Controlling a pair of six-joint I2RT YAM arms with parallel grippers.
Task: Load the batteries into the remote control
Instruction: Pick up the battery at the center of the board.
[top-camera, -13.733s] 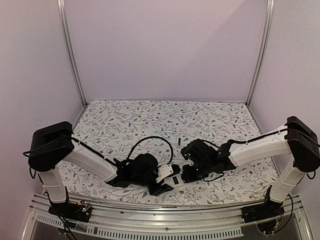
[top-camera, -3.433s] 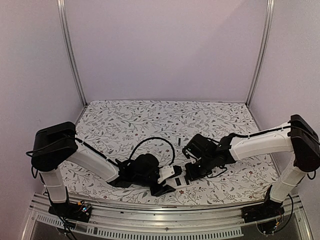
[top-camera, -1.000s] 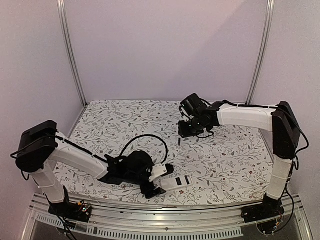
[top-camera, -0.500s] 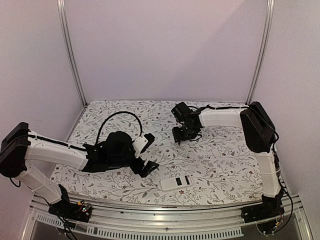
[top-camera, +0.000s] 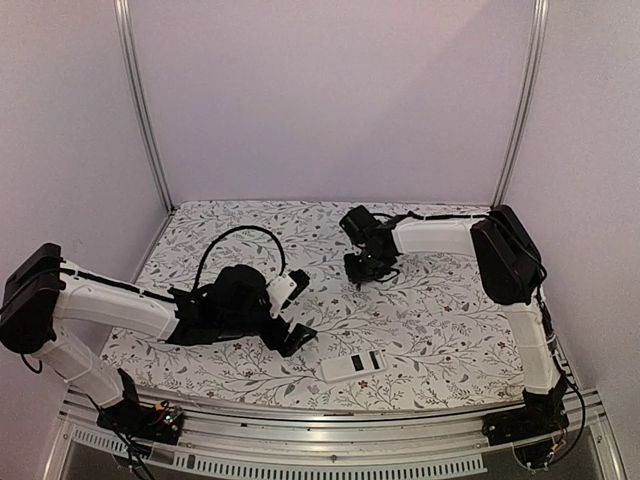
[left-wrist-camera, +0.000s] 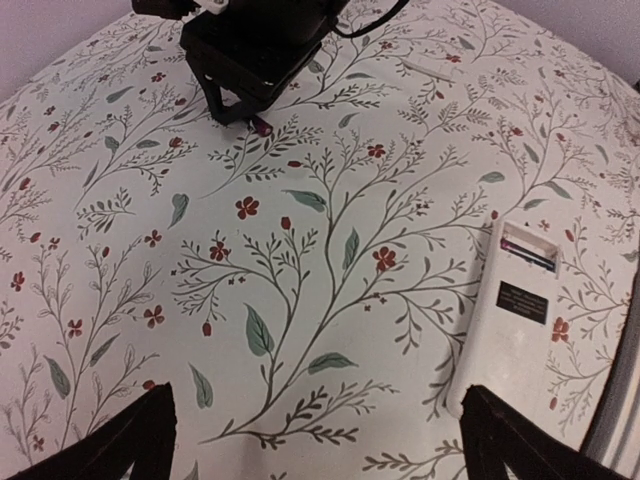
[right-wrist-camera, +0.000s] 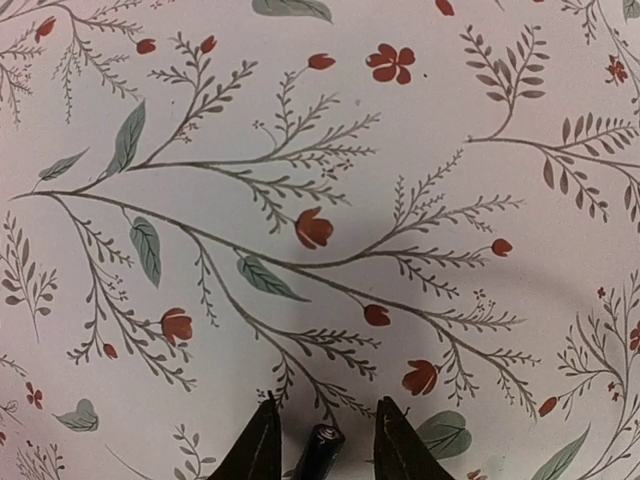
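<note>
The remote control (top-camera: 355, 364) lies flat near the table's front edge, white back up, with its dark battery slot (left-wrist-camera: 529, 250) showing. It also appears at the right of the left wrist view as a white remote control (left-wrist-camera: 505, 340). My left gripper (top-camera: 294, 311) hovers open to the remote's left, nothing between its fingers (left-wrist-camera: 505, 445). My right gripper (top-camera: 358, 272) points down at mid-table. A thin black battery (right-wrist-camera: 320, 452) lies between its fingertips (right-wrist-camera: 262, 448), with a gap showing on each side.
A floral cloth (top-camera: 440, 310) covers the table. Metal posts (top-camera: 140, 110) and plain walls enclose the back and sides, and a rail (top-camera: 330, 445) runs along the front. The left arm's black cable (top-camera: 235, 232) loops above its wrist.
My left gripper has drawn back up and to the left, leaving the remote on the cloth. My right gripper has moved left over the battery and its jaws have widened.
</note>
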